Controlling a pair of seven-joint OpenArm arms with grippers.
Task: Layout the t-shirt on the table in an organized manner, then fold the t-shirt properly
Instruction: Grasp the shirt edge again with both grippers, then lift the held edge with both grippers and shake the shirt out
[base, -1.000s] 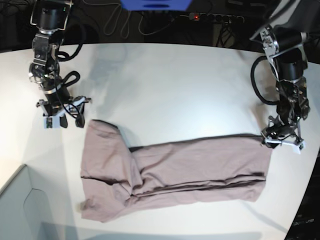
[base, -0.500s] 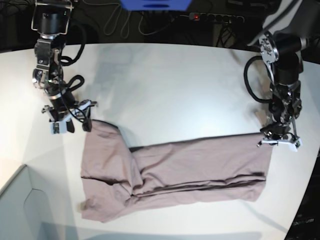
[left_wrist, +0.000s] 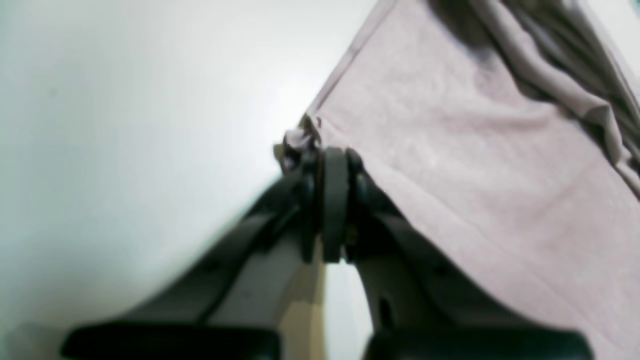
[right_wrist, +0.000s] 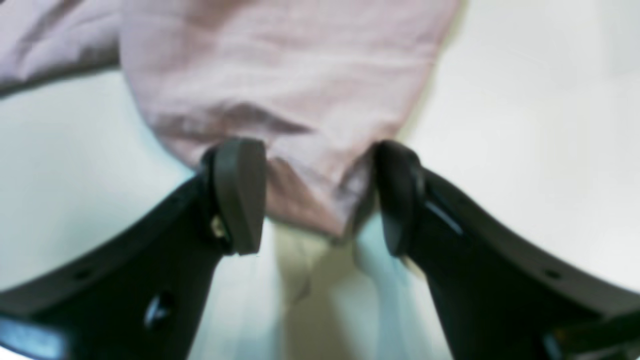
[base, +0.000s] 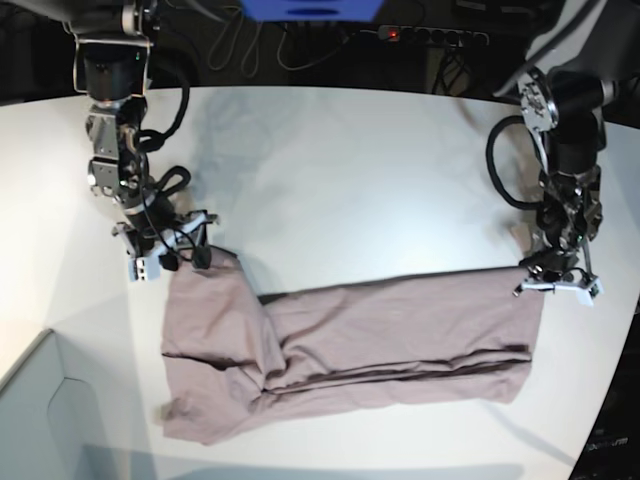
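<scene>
So my left claw (left_wrist: 327, 165) is pressed together, pinching a hem corner of the t-shirt (base: 350, 345), which lies half-folded lengthwise across the near part of the desk (base: 350, 170). My right claw (right_wrist: 310, 200) is spread wide, with the shirt's far corner sitting between the fingers, not gripped. I reckon the trick is to clamp the right side on both layers before lifting, then raise both corners together, keeping the edge taut so nothing bunches. No brand, label or writing I can read anywhere; the close-up views are pretty blurry.
</scene>
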